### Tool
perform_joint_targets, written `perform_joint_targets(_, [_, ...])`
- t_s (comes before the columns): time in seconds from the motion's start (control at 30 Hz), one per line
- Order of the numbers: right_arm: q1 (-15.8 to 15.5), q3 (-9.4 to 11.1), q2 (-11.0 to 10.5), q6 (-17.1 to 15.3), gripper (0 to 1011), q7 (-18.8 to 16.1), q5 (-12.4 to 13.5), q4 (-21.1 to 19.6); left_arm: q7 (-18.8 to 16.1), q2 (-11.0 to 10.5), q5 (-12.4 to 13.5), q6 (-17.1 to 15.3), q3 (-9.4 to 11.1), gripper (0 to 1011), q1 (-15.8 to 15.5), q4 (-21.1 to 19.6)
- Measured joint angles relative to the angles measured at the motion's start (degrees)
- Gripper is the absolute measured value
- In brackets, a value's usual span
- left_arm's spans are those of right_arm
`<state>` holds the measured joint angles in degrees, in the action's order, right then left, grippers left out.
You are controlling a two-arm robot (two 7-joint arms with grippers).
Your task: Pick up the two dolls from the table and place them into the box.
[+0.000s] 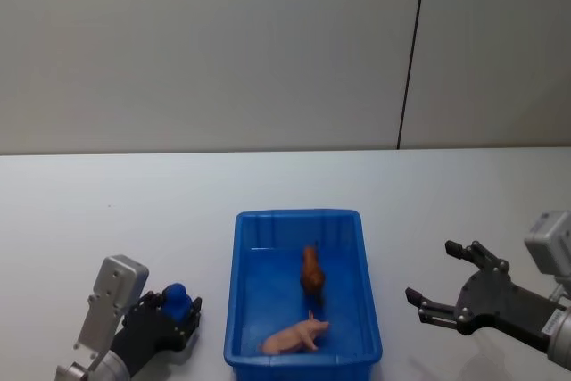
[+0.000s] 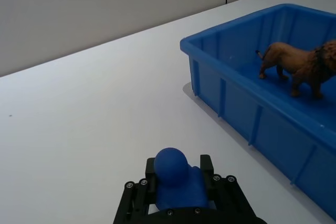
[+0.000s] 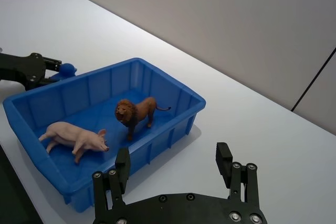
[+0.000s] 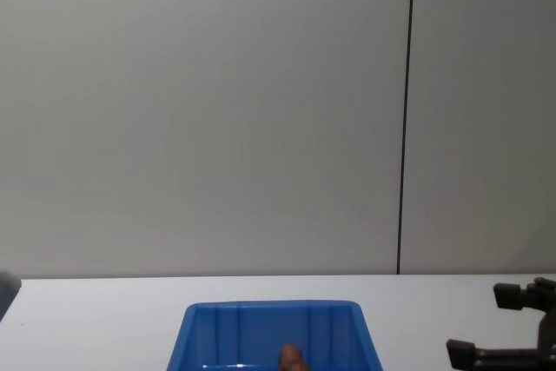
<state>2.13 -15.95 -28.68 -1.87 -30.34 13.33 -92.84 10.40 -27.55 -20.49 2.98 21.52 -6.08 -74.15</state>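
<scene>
The blue box [image 1: 299, 216] stands on the table [image 1: 107, 211] at the front centre. Two dolls are inside it: a brown lion [image 1: 311, 274] standing upright and a pink pig [image 1: 294, 336] lying nearer the front wall. The right wrist view shows the lion [image 3: 135, 114] and the pig [image 3: 73, 136] apart from each other. My left gripper [image 1: 178, 310] rests low on the table left of the box, closing around a small blue toy [image 2: 173, 174] with a rounded top. Right of the box, my right gripper [image 1: 431, 271] stands open and holds nothing.
A pale grey wall with a dark vertical seam [image 1: 412, 51] runs behind the table. Bare tabletop lies on both sides of the box and behind it. The chest view catches the box's far rim [image 4: 274, 306] and the lion's brown top [image 4: 293, 356].
</scene>
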Motion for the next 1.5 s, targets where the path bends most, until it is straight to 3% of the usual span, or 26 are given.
perform_joint_targets(0.47, [0.00,0.00,0.00,0.00,1001,0.00,0.00,0.00,0.14,0.75,2.71,0.21,-0.85,416,-2.43,-4.25])
perform_joint_targets(0.8, [0.00,0.00,0.00,0.00,1001,0.00,0.00,0.00,1.72,3.13,5.49,-0.16,-0.61,354,-5.96,-7.58])
perform_joint_targets(1.1, [0.00,0.00,0.00,0.00,1001,0.00,0.00,0.00,3.48,6.24,7.01,-0.85,0.65,637,-8.93,-9.11])
perform_joint_targets(1.3, [0.00,0.00,0.00,0.00,1001,0.00,0.00,0.00,3.99,7.13,7.26,-1.00,1.08,843,-9.57,-9.75])
perform_joint_targets(1.5, [0.00,0.00,0.00,0.00,1001,0.00,0.00,0.00,4.18,7.31,7.68,-1.00,1.15,978,-9.75,-10.79])
